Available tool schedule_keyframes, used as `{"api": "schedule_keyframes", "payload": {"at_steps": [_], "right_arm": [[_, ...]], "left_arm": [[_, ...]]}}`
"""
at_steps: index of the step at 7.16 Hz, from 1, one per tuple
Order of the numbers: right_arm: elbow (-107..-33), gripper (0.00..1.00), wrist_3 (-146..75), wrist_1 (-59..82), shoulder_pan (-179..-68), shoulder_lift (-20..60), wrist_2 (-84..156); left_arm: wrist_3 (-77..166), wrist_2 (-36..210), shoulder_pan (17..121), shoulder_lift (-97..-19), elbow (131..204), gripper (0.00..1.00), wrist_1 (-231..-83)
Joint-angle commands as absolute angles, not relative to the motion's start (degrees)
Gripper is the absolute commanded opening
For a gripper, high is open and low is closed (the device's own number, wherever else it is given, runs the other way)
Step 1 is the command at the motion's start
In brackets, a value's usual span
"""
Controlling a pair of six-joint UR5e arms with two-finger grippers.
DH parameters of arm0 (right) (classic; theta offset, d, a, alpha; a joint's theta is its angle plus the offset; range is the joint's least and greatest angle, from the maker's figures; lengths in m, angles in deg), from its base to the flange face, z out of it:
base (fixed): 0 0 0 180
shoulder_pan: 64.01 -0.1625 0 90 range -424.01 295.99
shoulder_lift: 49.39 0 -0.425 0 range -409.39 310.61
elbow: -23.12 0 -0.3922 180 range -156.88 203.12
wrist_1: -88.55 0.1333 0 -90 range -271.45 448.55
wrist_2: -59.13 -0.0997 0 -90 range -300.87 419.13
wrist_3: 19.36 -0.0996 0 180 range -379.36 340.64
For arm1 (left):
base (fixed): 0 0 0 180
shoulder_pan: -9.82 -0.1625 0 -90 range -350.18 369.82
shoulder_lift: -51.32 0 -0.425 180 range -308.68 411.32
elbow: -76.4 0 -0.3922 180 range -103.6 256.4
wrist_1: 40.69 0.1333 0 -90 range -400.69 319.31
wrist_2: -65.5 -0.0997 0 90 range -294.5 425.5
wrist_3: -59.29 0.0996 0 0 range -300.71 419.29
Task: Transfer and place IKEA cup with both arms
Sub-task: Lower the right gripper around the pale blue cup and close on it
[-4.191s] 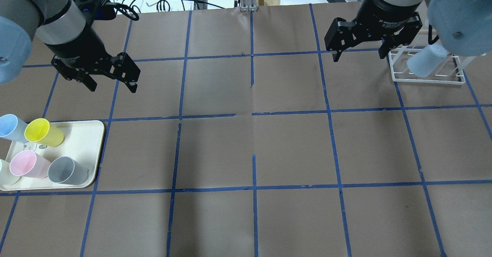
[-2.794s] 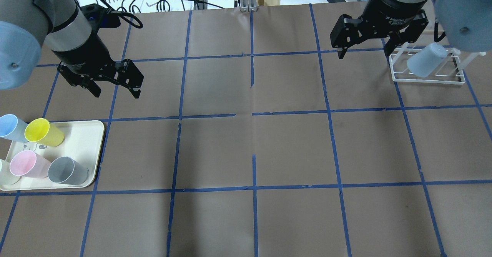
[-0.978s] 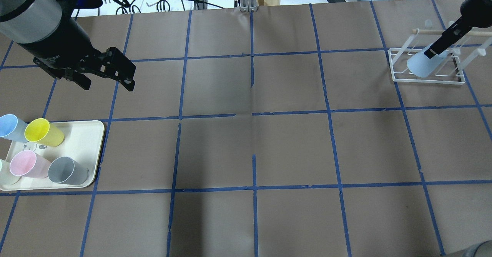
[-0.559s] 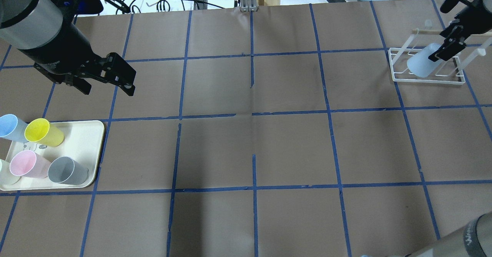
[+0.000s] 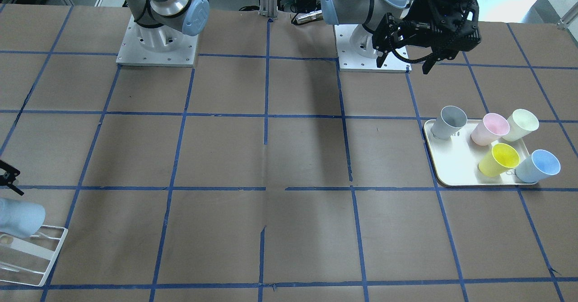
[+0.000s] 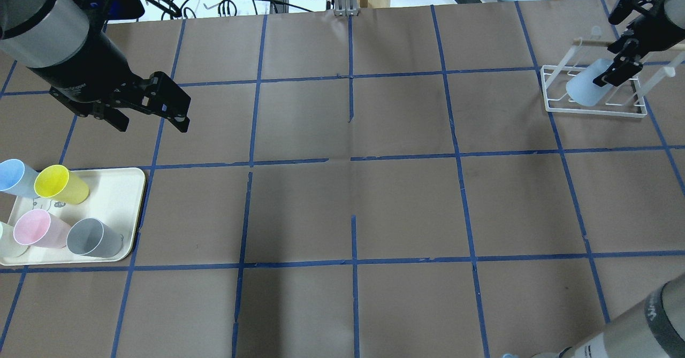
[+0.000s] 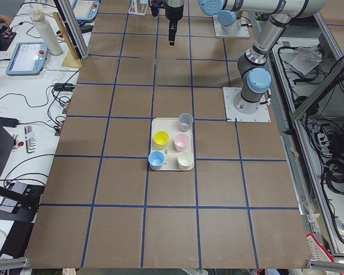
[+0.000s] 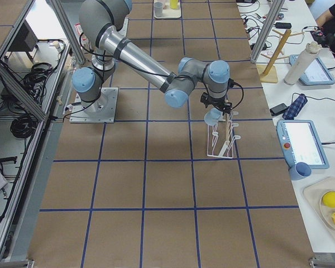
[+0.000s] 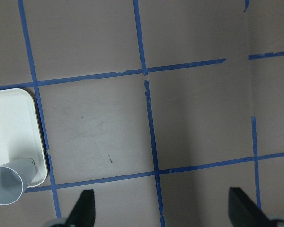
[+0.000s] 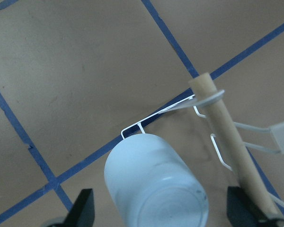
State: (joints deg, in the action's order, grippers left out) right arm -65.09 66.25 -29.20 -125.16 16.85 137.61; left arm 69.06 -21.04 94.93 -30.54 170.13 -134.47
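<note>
No writing can be read on anything. The IKEA cup [image 10: 156, 187], pale blue, smooth and tapered, hangs tilted, base up, on the white wire rack [image 6: 594, 111] near the table's far right corner. The right gripper [image 10: 158, 208] sits above it, fingers spread either side, not touching. The left gripper [image 6: 150, 120] hangs spread and empty over bare brown paper, beyond the cream tray [image 6: 120, 197] of cups.

Pale blue IKEA cup [image 10: 156, 189], white rack [image 6: 594, 109], brown blue-gridded table [image 6: 406, 203].
</note>
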Motion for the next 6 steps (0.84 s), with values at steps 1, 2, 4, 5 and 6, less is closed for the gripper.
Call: {"api": "schedule_keyframes", "payload": {"at_steps": [1,2,4,5,6], "right_arm": [[-65.12,1.0,66.24,-29.4,-124.83,15.83,137.7],[-65.13,1.0,66.24,-29.4,-124.48,15.3,137.7],[-65.21,1.0,66.24,-29.31,-124.48,14.68,137.61],[-65.39,1.0,66.16,-29.31,-124.48,14.68,137.53],[-65.39,1.0,65.98,-29.23,-124.48,14.77,137.61]], "left_arm": [[68.16,-20.9,94.99,-30.77,170.35,1.0,-134.47],[68.16,-21.25,94.99,-30.08,170.35,1.0,-134.47],[68.16,-21.43,94.99,-29.98,170.35,1.0,-134.56],[68.16,-21.34,94.99,-30.33,170.44,1.0,-134.38],[67.99,-21.43,94.99,-29.99,170.62,1.0,-134.55]]}}
